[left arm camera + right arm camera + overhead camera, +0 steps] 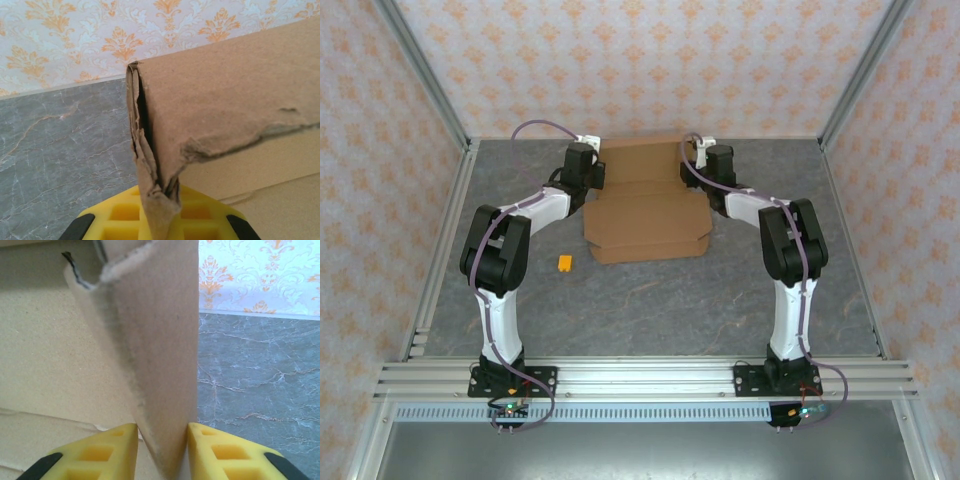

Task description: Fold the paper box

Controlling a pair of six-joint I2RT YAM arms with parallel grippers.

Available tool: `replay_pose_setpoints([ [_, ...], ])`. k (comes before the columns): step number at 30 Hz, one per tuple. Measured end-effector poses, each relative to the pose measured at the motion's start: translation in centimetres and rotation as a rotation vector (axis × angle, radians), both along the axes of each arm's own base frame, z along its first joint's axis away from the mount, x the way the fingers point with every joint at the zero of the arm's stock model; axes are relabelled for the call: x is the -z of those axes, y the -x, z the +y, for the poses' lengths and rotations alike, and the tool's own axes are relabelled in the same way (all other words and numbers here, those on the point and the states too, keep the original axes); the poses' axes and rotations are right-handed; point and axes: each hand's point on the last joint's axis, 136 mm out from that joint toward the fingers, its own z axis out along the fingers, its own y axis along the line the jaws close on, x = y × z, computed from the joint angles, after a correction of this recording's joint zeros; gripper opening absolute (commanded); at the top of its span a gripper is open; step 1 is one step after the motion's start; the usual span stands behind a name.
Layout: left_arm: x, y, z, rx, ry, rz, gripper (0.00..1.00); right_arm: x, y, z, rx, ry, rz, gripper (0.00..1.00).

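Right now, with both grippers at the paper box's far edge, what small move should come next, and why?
Probably keep the left arm still and close the right gripper on the flap at its corner, before tipping the raised far panel over the flat part. Only the left gripper pinches a far corner of the paper box so far, so moving that arm alone might tear it.

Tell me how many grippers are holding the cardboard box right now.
1. The left gripper pinches a raised flap at the paper box's far left corner; the right gripper is still open around a raised flap at its far right corner.
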Motion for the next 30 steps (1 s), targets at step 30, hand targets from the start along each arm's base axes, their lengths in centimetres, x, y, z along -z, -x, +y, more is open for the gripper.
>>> replay_pose_setpoints([
  [30,0.0,0.0,-0.1,0.001,0.01,0.001,0.0,-0.1,-0.9,-1.0,0.3,0.185,-0.088,0.07],
])
